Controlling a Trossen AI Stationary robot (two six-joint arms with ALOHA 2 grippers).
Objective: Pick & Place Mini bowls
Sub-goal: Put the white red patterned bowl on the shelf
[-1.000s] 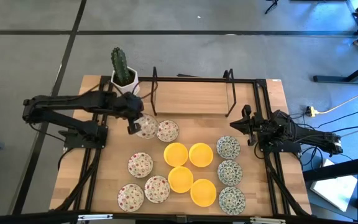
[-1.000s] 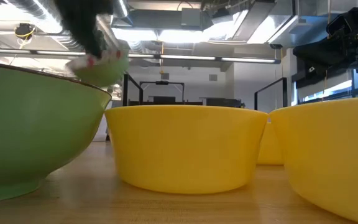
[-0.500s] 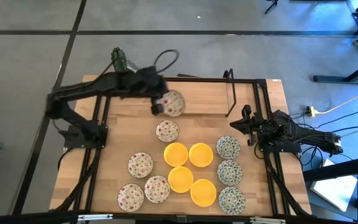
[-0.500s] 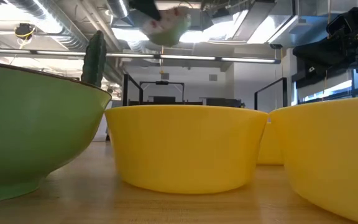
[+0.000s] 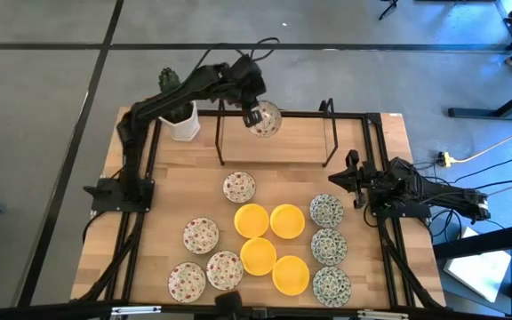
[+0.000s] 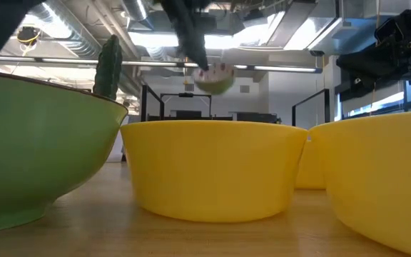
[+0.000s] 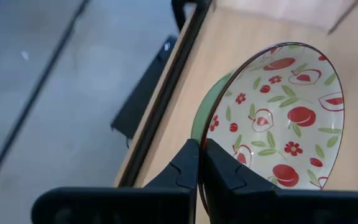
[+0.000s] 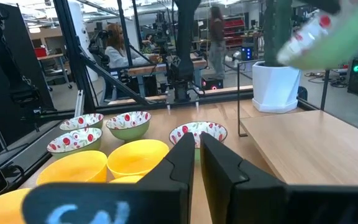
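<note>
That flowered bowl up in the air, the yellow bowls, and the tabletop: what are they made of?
The flowered bowl held by the left pincer looks like glazed ceramic, or possibly melamine: smooth white inside with printed red flowers, green outside. The yellow bowls look like the same ware, with an even colour and soft sheen. The tabletop appears to be light wood: plank seams and grain show.
</note>
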